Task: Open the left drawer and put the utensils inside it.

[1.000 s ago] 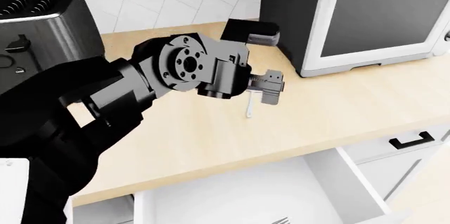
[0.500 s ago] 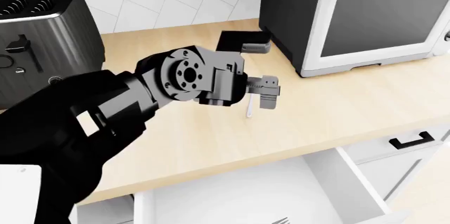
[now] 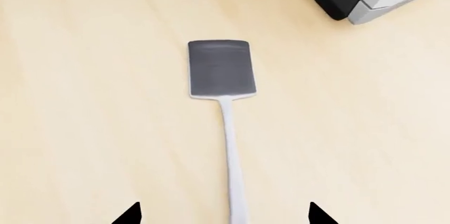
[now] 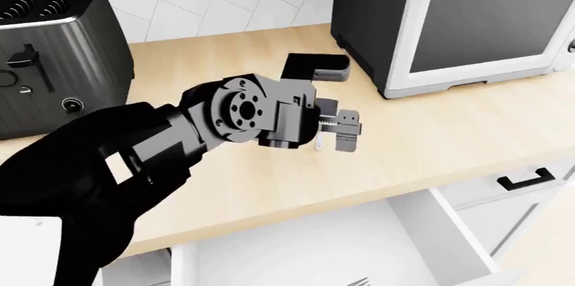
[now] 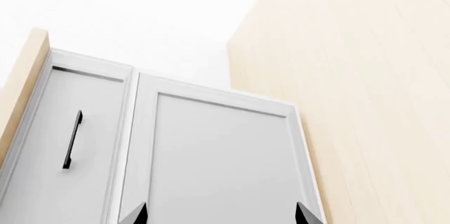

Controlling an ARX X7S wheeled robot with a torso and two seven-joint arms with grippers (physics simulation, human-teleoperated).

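Your left end effector has dropped lower over the pale-handled, dark grey square-headed spatula, fingers apart; close next.

The left arm reaches forward from the lower left of the head view, its wrist bent so the left gripper points down. Its jaws stand apart — both dark fingertips show separately. The right gripper shows only two spread tips — likewise parted.
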